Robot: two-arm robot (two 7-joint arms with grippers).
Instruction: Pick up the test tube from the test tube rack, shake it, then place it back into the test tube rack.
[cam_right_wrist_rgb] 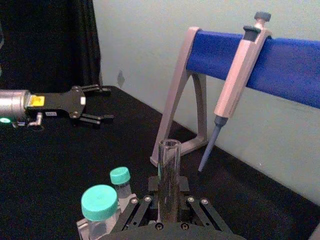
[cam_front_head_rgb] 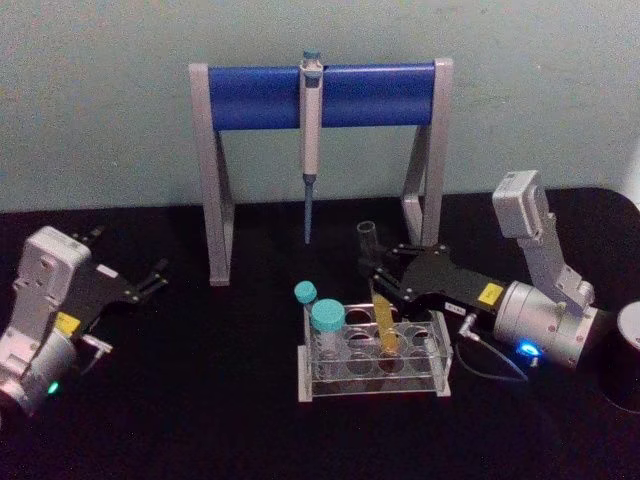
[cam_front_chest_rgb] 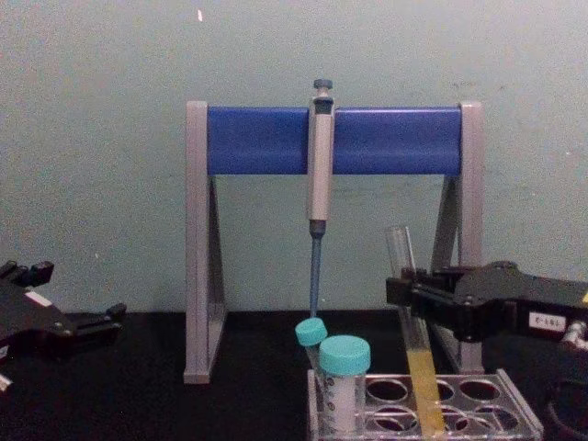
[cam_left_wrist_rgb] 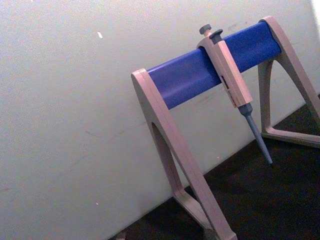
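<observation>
The tube (cam_front_head_rgb: pixel 385 325) (cam_front_chest_rgb: pixel 421 367) stands with its round end down in a hole of the rack (cam_front_head_rgb: pixel 372 392) (cam_front_chest_rgb: pixel 516 393), about the middle of the far row. It is tilted, its open mouth leaning left and toward the far wall. Yellow liquid fills its lower part, and the glass above is clear. The right gripper (cam_front_head_rgb: pixel 377 272) (cam_front_chest_rgb: pixel 409 296) comes in from the right and is clenched on the tube just above the liquid, one finger on each side. In the right wrist view the tube (cam_right_wrist_rgb: pixel 169 172) rises from between those fingers.

The holes right of the tube are open. At the rack's left end, near the tube but apart from it, two capped tubes (cam_front_head_rgb: pixel 327 318) (cam_front_chest_rgb: pixel 344 356) (cam_right_wrist_rgb: pixel 100 202) stand. Their teal caps sit lower than the tube's mouth.

Behind the rack is the stand (cam_front_head_rgb: pixel 320 95) (cam_front_chest_rgb: pixel 386 140) (cam_left_wrist_rgb: pixel 185 80). Its right leg is just behind the right gripper, and the pipette (cam_front_head_rgb: pixel 311 130) (cam_front_chest_rgb: pixel 320 165) hangs from the bar with its tip left of and beyond the tube's mouth. Between the stand's legs, above the rack, the space is open.

The left gripper (cam_front_head_rgb: pixel 152 281) (cam_front_chest_rgb: pixel 92 323) (cam_right_wrist_rgb: pixel 97 106) is held still far to the left above the table (cam_front_head_rgb: pixel 200 410), fingers spread and released, well apart from the rack. Bare black table lies between them and along the near edge.
</observation>
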